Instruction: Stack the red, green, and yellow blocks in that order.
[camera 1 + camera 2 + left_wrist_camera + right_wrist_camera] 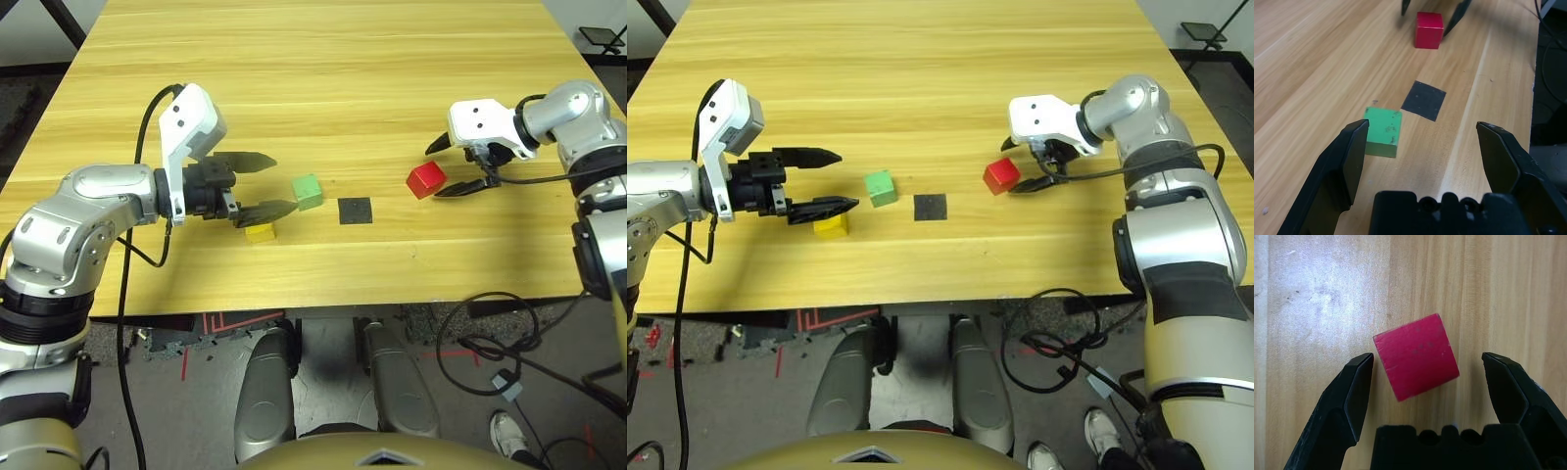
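The red block lies on the table at the right, and my right gripper stands open with one finger on each side of it, gaps showing on both sides in the right wrist view. Near the table's middle sits the green block, just ahead of my left gripper, which is open and holds nothing. In the left wrist view the green block is off one fingertip rather than between the two. The yellow block rests on the table beneath the left gripper's nearer finger, partly covered by it.
A flat black square patch lies on the wooden table between the green and red blocks. The table's front edge runs on my side of the yellow block. Cables hang from both arms, and some lie on the floor below.
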